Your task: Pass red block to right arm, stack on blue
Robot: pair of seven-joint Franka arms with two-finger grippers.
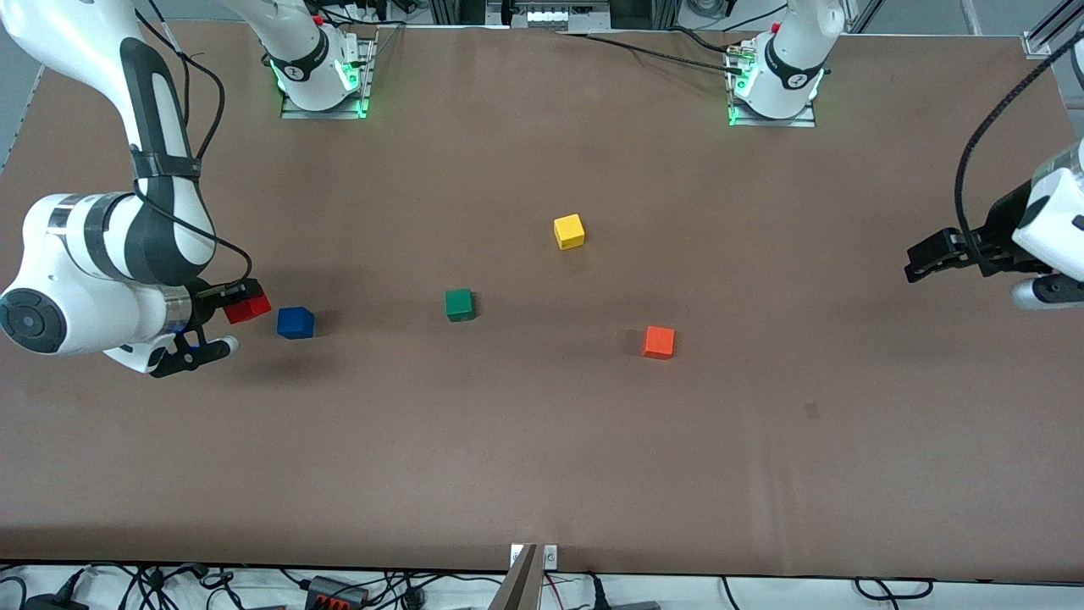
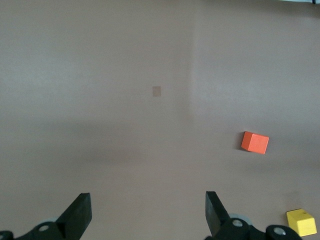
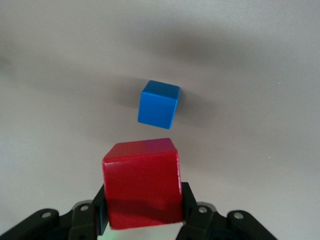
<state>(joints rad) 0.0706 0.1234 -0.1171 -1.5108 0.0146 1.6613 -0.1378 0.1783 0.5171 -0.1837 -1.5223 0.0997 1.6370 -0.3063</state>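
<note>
Right pincer point(image 3: 142, 212) grips red block point(image 3: 142, 182) — beside blue cube point(image 3: 158, 103).

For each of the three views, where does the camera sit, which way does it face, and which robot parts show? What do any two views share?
Front view: high across the table, facing both bases; shows both arms, the right gripper shut on the red block beside the blue block.
Left wrist view: on the moving left arm, looking down at the table; open left gripper at the frame edge.
Right wrist view: looks down past its gripper, the red block and the blue block.
Shared: front and left wrist views both show the orange block and yellow block.
</note>
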